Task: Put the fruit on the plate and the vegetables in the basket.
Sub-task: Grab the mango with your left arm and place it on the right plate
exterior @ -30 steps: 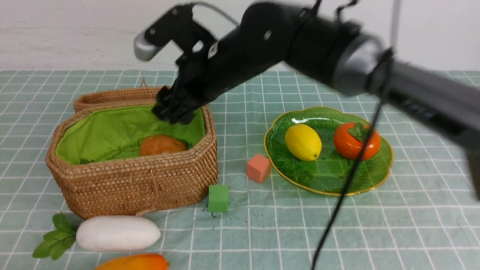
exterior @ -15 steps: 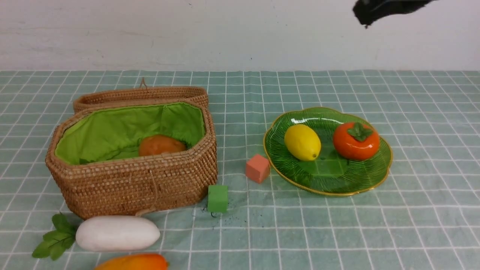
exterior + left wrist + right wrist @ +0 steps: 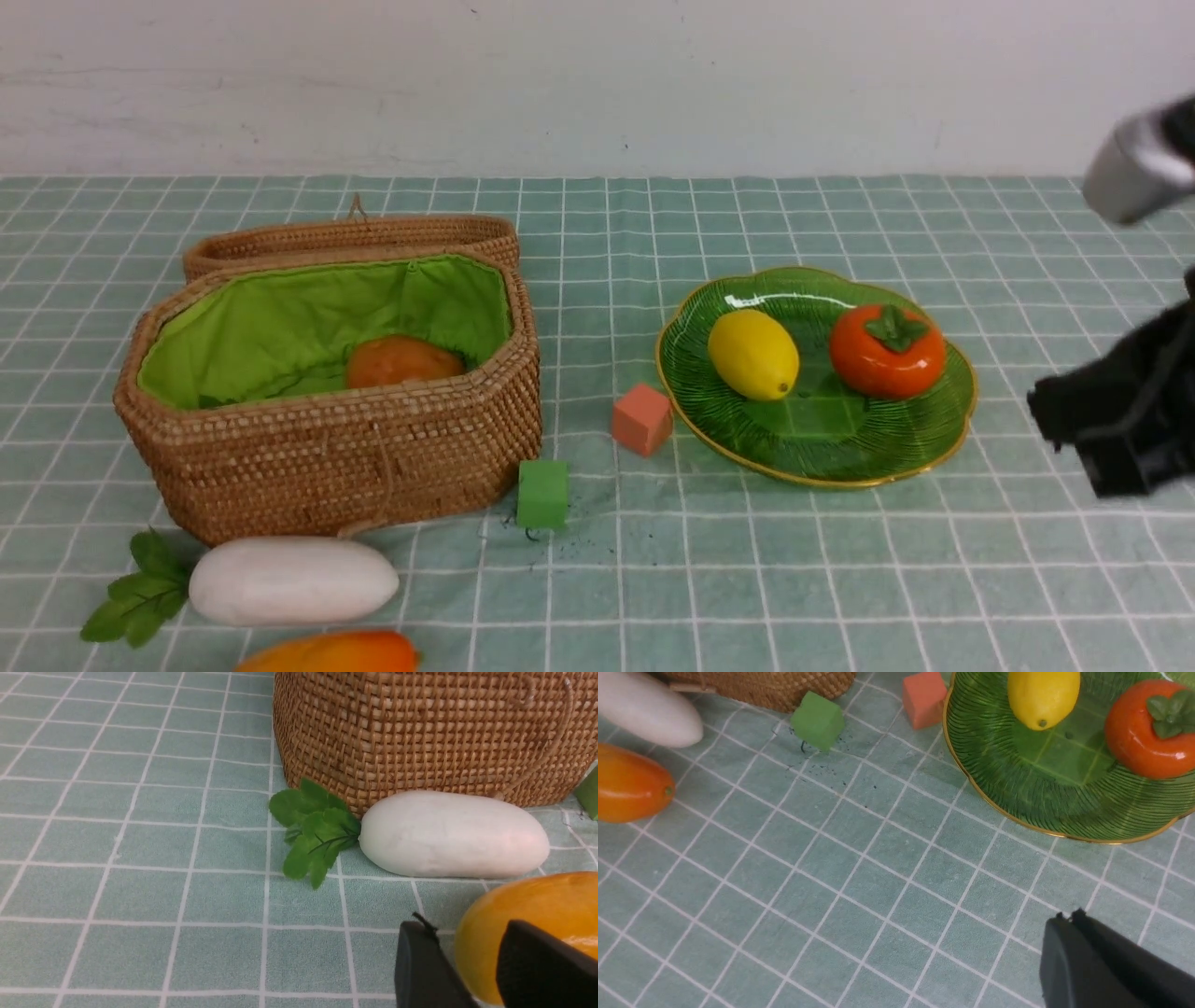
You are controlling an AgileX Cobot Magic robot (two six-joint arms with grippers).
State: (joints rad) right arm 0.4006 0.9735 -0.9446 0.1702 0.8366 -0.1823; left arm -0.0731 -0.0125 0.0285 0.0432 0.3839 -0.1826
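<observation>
Only the left wrist view shows the left pincer, part open by the mango.

Lemon and persimmon on plate.

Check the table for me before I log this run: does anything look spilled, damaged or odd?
Yes: dark specks and a small scribble-like mark dot the tablecloth beside the green cube, like crumbs shed from it. Nothing else stands out; the lemon and persimmon sit on the plate.
</observation>
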